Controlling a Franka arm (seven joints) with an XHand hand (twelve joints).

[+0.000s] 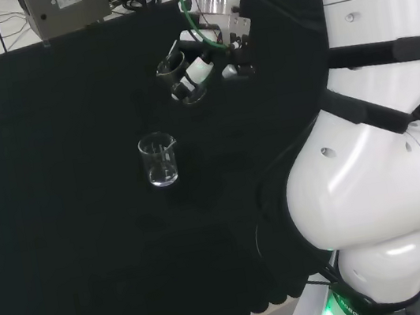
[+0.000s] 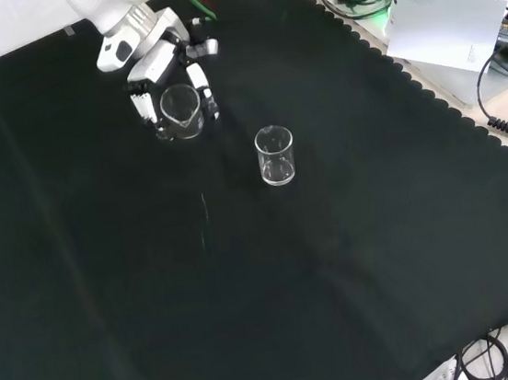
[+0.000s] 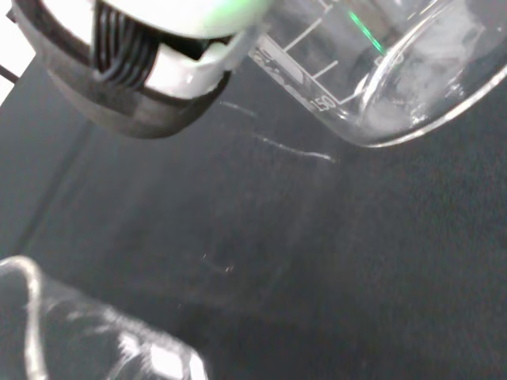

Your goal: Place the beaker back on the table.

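Front view shows the black and white robot hand (image 2: pixel 161 72) reaching in from the top left, its fingers (image 2: pixel 208 98) curled down round a small clear glass beaker (image 2: pixel 181 111) with a pouring lip; one finger stands at the beaker's left side and another at its right, so the robot hand is clamped on this beaker. The beaker's base hangs clear above the black cloth of the table (image 2: pixel 339 281). To the right of the held beaker and a little nearer the camera, a second clear glass beaker (image 2: pixel 276 156) stands upright on the cloth, apart from the robot hand and untouched. From the head view the robot hand (image 1: pixel 198 59) sits left of the big white arm links (image 1: pixel 373 179), with the held beaker (image 1: pixel 185 77) tilted between its fingers, and the free upright beaker (image 1: pixel 159 160) stands nearer the camera and slightly to the left, well clear of it. Close up in the wrist view, the held beaker (image 3: pixel 380 71) shows white graduation marks on its wall and a rounded base, tilted above the dark cloth, with a black and white part of the robot hand (image 3: pixel 150 63) just beside it. The rim of the other glass beaker (image 3: pixel 71 324) shows blurred at the edge of the same picture, apart from the held one.
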